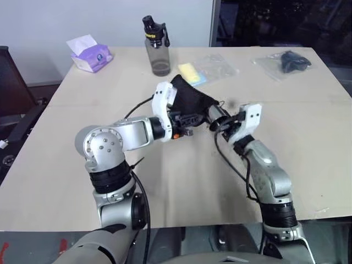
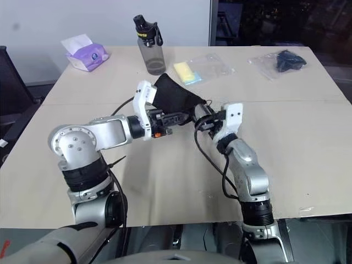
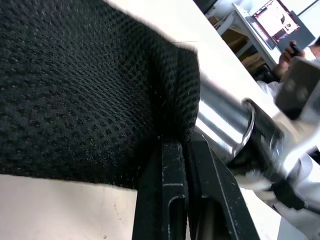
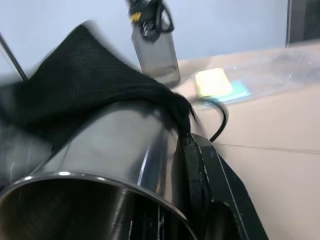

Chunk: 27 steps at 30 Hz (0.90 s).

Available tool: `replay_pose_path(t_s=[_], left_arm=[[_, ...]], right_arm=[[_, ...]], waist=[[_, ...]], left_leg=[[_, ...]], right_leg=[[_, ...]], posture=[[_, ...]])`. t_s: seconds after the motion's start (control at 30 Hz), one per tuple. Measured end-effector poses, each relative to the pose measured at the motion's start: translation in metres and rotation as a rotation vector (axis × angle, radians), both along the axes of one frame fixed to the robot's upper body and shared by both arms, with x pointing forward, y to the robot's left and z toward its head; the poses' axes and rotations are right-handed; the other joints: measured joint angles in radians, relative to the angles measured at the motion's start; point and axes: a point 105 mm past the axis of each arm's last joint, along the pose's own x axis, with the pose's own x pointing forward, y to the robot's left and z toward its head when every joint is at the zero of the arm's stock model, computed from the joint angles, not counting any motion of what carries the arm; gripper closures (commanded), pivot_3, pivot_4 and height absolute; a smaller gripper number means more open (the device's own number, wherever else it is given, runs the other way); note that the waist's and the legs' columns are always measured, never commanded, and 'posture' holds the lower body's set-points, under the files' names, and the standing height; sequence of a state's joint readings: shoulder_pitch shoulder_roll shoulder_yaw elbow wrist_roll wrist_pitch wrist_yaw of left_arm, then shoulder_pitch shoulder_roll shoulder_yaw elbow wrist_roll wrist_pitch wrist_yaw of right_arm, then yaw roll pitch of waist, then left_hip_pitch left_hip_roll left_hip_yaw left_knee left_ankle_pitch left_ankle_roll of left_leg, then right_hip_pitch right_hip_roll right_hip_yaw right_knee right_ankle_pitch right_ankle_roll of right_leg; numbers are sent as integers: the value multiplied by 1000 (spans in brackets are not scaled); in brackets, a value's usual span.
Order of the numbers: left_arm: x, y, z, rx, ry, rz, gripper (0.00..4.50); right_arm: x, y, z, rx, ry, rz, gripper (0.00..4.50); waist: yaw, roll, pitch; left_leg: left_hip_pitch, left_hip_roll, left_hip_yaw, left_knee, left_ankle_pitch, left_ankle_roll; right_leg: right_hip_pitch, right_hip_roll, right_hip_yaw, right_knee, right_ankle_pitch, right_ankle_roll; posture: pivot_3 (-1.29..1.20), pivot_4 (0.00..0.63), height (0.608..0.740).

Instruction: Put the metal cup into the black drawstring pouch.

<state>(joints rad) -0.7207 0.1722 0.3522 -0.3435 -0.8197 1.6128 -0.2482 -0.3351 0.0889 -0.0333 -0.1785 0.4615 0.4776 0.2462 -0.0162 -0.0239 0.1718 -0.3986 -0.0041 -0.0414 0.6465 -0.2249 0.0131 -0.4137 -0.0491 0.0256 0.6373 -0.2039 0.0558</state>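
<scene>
1. While raised over the beige counter (image 1: pixel 308 137), the left fingers (image 3: pixel 172 200) pinch the soft black drawstring pouch (image 1: pixel 190 99) at its mouth.
2. Pinched in the right fingers (image 4: pixel 205 175), the shiny cylindrical metal cup (image 4: pixel 115 145) sits partly inside the pouch, at its 4 o'clock side.

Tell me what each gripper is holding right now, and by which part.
The left gripper pinches the black drawstring pouch at its mouth edge. The right gripper holds the metal cup near its open rim, its other end inside the pouch.
</scene>
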Motion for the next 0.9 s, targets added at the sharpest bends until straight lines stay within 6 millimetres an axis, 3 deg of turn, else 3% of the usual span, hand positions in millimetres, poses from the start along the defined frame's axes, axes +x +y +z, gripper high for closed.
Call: replay_pose_path(t_s=[0.17,0.27,0.33,0.4,0.43,0.53,0.67,0.77,0.83,0.9], left_arm=[[-6,-3,-1,-31,9,-42,4500],[-8,-5,2,-56,3,-63,4500],[-9,-4,4,-68,0,-65,4500],[-8,-2,7,-90,-5,-61,4500],[-7,-2,8,-95,-6,-60,4500],[-6,-3,15,-122,-16,-63,4500],[-7,-8,14,-137,-8,-71,4500],[-7,-9,12,-141,-1,-65,4500],[-8,-9,13,-148,-7,-67,4500],[-11,-9,14,-156,-24,-70,4500]], right_arm=[[3,-1,-6,151,139,42,4470],[7,2,-9,153,174,58,4470],[9,2,-7,53,130,55,4470],[10,3,-4,-312,-82,47,4470],[10,5,-2,-370,-129,48,4470],[5,19,-3,-757,-430,82,4470],[3,36,6,-931,-644,86,4470],[6,43,9,-950,-682,67,4470],[10,45,14,-832,-614,30,4470],[17,46,21,-599,-470,-21,4470]], waist=[[-1,0,0],[-1,1,0],[-3,1,1],[-4,1,1],[-5,1,1],[-12,0,1],[-21,-1,2],[-21,-1,2],[-21,-2,3],[-21,-2,3]], left_leg=[[0,0,0,-1,0,0],[0,0,1,-1,0,0],[0,0,2,-1,0,0],[0,-1,2,-1,0,0],[0,-1,3,-1,0,0],[0,-1,3,-2,0,0],[0,-1,2,-3,1,-2],[0,-1,2,-4,2,-4],[0,0,1,-4,2,-4],[0,0,-2,-5,2,-3]], right_leg=[[0,0,0,0,0,0],[0,0,0,0,0,-1],[0,0,0,-1,-1,-1],[0,0,0,-2,-1,-1],[0,0,0,-2,-1,0],[0,0,1,-3,-1,2],[0,0,1,-3,0,1],[0,0,1,-3,0,0],[-1,0,1,-3,0,0],[-1,0,0,-3,0,0]], posture=[[0,150,740],[0,150,740],[0,150,740],[0,150,740],[0,150,740],[0,150,740],[0,150,740],[0,150,740],[0,150,740],[0,150,740]])
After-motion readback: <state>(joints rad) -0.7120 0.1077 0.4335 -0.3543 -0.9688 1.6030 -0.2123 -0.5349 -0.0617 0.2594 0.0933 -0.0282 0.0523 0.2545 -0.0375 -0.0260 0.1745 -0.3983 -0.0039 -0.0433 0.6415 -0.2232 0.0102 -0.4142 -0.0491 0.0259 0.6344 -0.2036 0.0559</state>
